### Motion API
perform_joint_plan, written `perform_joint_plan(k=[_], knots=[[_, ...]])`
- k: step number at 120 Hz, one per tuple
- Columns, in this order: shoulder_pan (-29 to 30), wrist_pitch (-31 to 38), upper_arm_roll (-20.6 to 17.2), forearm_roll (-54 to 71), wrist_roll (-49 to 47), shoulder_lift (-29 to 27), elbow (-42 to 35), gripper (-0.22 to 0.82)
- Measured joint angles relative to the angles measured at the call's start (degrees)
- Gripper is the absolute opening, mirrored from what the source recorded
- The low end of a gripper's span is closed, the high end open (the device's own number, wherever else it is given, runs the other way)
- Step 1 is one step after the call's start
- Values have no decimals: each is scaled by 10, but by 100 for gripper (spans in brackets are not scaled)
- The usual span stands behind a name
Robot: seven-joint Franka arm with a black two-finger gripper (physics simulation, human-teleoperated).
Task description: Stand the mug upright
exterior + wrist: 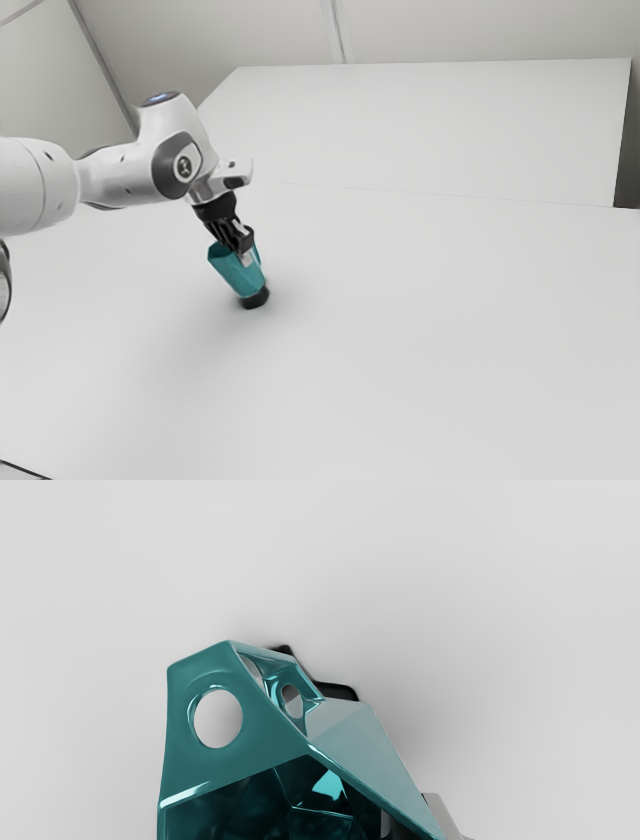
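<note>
In the exterior view my gripper (244, 256) is at the upper, open end of the teal mug (236, 272), shut on its wall. The mug leans, with its mouth toward the exterior view's upper left and its black base low on the right, at or just over the table. In the wrist view the gripper (416, 825) has one finger inside the mug (200, 775) and the other against the outer face of the wall. The handle with its round holes points away from the hand, and part of the black base shows beyond it.
The white table (430, 330) spreads around the mug and toward the exterior view's right. Beyond it stands a pale panel or surface (430, 120), with light walls behind. A thin dark line crosses the exterior view's lower left corner.
</note>
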Motion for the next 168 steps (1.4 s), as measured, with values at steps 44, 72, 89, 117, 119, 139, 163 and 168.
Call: perform_joint_plan(k=[44,72,89,117,119,139,163,168], knots=[[0,6,-6,0,-36,14,1,-7],[1,7,-6,-1,-50,9,1,6],[1,5,-6,7,-56,-3,13,17],[3,-24,-7,39,-63,-33,66,40],[3,-29,-7,42,-63,-35,71,42],[9,-68,-6,70,-65,-66,98,51],[10,-134,0,106,-66,-81,159,56],[10,-143,1,110,-67,-90,162,56]])
